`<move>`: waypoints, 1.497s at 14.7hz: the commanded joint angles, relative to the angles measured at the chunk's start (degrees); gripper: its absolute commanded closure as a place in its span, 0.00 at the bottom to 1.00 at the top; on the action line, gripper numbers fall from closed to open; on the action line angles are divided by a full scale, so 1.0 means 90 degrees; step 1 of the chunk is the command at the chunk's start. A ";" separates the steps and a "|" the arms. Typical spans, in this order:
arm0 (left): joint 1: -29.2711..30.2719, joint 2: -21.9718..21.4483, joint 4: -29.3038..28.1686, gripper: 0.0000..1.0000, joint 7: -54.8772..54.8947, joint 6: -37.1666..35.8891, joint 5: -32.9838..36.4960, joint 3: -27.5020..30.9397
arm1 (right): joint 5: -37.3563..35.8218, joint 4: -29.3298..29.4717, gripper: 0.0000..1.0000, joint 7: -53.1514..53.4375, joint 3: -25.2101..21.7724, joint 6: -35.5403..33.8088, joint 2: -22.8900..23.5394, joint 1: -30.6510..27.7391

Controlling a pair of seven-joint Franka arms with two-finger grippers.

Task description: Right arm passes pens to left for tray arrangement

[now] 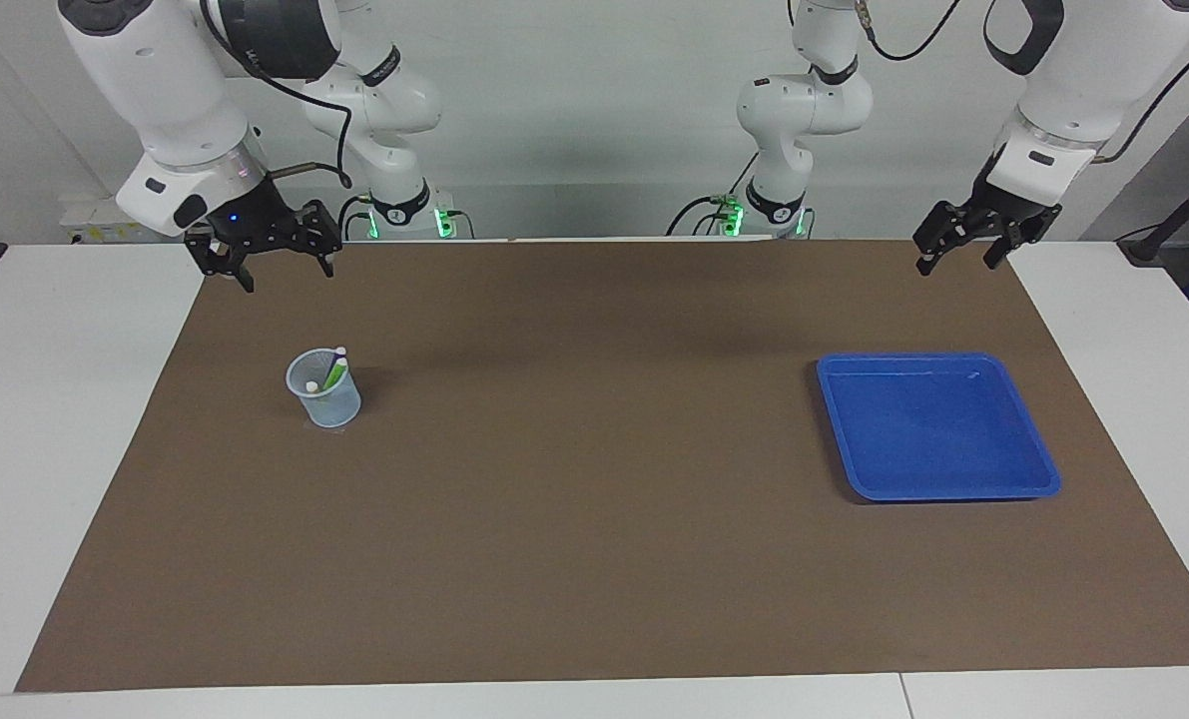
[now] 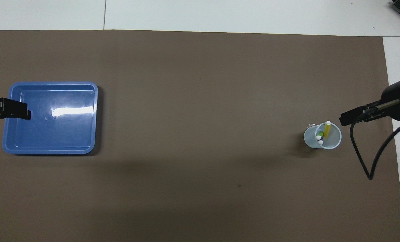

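A brown mat (image 1: 594,499) covered the white counter (image 1: 65,419). The blue tray (image 1: 938,479) lay flat on the mat toward the left arm's end, with nothing in it. The pens (image 2: 323,132) stood upright together in a pale see-through cup (image 1: 326,399) toward the right arm's end, well apart from the tray; yellow and green barrels and whitish ends showed above the rim. The right hand (image 1: 267,262) hung open above the mat's edge nearest the robots, over no object. The left hand (image 1: 965,245) likewise hung open, raised near the mat's corner at the robots' side. Neither hand touched or held anything.
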 commanded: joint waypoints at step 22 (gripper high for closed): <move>0.0018 -0.0121 0.0019 0.00 0.0077 0.0078 -0.0069 0.0012 | -0.0061 -0.0714 0.00 -0.1064 -0.0322 0.1244 0.0002 -0.0251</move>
